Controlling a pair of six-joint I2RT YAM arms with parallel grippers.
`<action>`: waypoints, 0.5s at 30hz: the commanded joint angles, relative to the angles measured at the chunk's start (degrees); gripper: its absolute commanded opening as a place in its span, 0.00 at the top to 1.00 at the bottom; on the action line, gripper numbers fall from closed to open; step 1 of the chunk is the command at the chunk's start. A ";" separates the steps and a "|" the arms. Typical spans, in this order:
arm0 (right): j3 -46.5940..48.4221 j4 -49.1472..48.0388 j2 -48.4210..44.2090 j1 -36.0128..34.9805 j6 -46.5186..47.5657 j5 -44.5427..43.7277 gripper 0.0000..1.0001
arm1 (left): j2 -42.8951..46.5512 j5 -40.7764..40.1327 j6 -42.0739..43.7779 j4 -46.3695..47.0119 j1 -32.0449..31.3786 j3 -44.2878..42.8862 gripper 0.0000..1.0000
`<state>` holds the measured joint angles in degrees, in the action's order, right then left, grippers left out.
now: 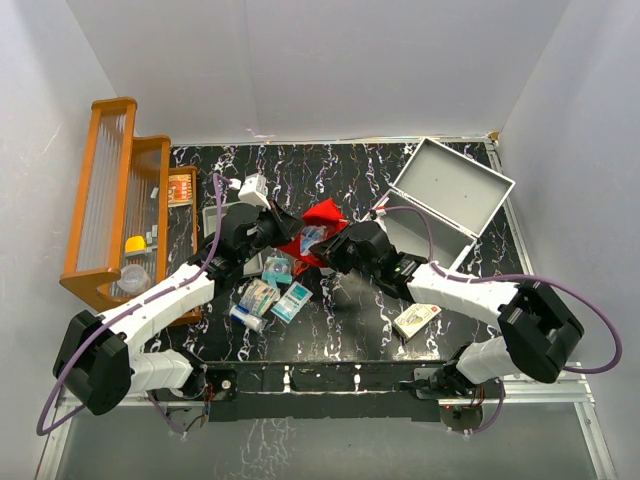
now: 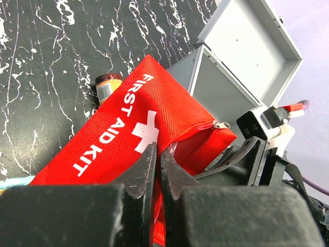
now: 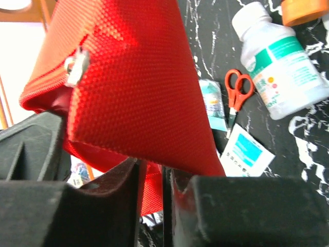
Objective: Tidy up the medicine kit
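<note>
The medicine kit [image 1: 452, 195] is a light-grey metal case, open, at the back right; it also shows in the left wrist view [image 2: 241, 62]. A red first-aid pouch [image 1: 318, 226] with a white cross is held up between both arms at mid-table. My left gripper [image 2: 157, 159] is shut on the pouch's [image 2: 128, 134] one edge. My right gripper [image 3: 151, 172] is slightly open at its [image 3: 133, 82] other edge. The pouch's zip is open, with packets showing inside from above.
A wooden rack [image 1: 115, 210] stands at the left with a yellow-capped item. Loose packets [image 1: 275, 290] lie near the left arm. A small box [image 1: 416, 319] lies at the front right. A white bottle [image 3: 280, 62], red scissors [image 3: 235, 90] and sachets show below the pouch.
</note>
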<state>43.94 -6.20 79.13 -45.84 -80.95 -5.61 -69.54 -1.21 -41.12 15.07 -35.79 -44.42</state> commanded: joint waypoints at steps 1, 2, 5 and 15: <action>4.56 4.41 -2.15 0.64 9.17 1.16 0.74 | 1.85 1.85 1.51 0.83 0.28 -2.22 1.00; 5.74 6.30 -2.98 1.18 11.76 1.81 0.66 | 1.57 2.11 2.55 0.44 0.35 -2.37 1.00; 10.01 13.98 -6.32 3.29 20.83 4.41 0.49 | 0.44 3.99 7.87 -1.86 0.62 -3.47 1.00; 21.12 34.63 -12.54 10.23 64.06 24.91 0.41 | -3.90 24.56 40.17 -19.05 1.23 -12.11 1.00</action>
<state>60.10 19.03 66.92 -35.55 -39.16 11.11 -71.59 10.98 -16.67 5.15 -34.96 -50.59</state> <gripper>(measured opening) 0.580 0.019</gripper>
